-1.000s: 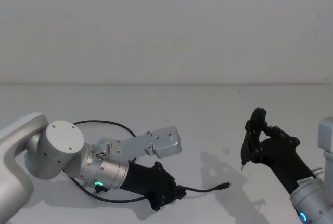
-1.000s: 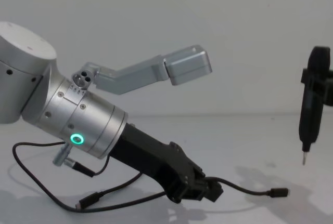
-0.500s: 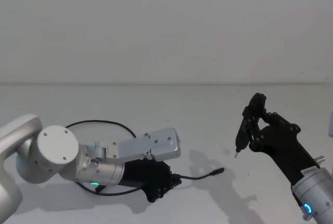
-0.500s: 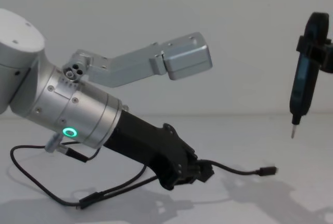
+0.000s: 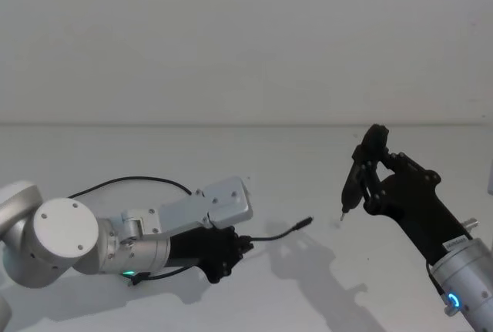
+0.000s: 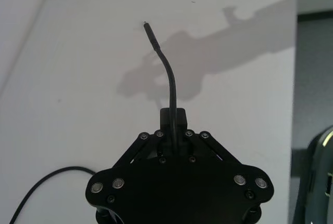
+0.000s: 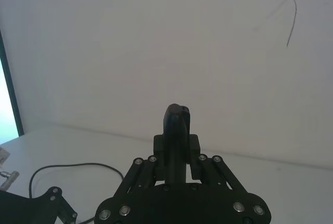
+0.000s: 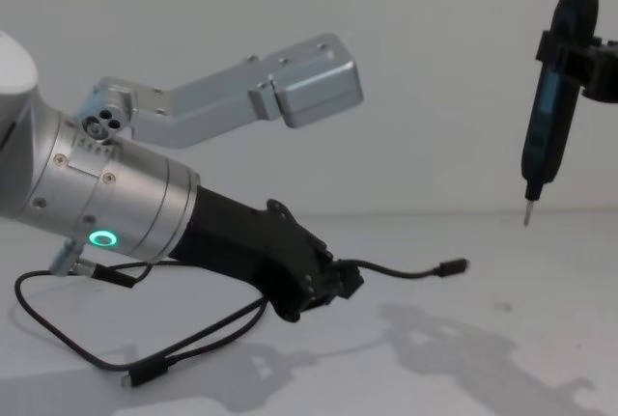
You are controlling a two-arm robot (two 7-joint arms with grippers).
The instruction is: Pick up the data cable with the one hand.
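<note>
Your left gripper (image 8: 340,281) is black and angular, mounted on a silver cylinder (image 8: 116,208) with a glowing green ring. It slants down low over the bench (image 8: 502,368) with its two short fingers clamped on the data cable (image 8: 396,271). The cable is thin, black and limp. A short end juts past the fingers, clear of the bench, and ends in a small flat plug (image 8: 454,266). The rest lies in a loose loop on the bench, with the other plug (image 8: 140,374) flat there.
</note>
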